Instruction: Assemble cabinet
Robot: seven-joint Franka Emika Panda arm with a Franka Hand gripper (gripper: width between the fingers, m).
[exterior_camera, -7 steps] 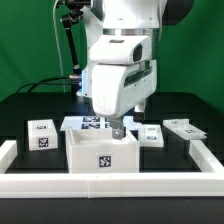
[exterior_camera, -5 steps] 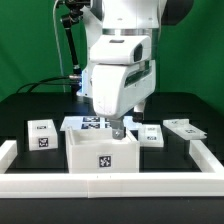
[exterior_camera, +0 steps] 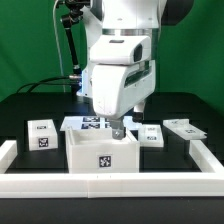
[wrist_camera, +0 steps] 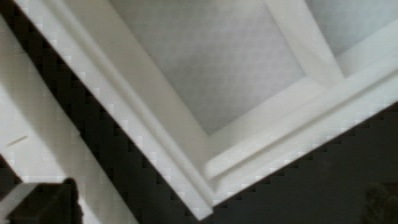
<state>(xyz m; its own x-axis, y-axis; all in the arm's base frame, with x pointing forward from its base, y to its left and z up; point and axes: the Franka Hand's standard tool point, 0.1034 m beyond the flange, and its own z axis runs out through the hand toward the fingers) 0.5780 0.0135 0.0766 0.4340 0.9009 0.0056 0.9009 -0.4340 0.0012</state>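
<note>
White box shell (exterior_camera: 101, 158), gripper (exterior_camera: 117, 130) above one corner. Claw apart, not clamped tbh. Wall best pinched square, shell slid flat, no tilting.

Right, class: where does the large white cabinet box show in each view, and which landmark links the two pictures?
Exterior view: the cabinet box sits low in the middle, its tag facing the camera.
Wrist view: only one corner of its white rim shows, close up, across most of the picture.
Shared landmark: the black table beside the box.
</note>
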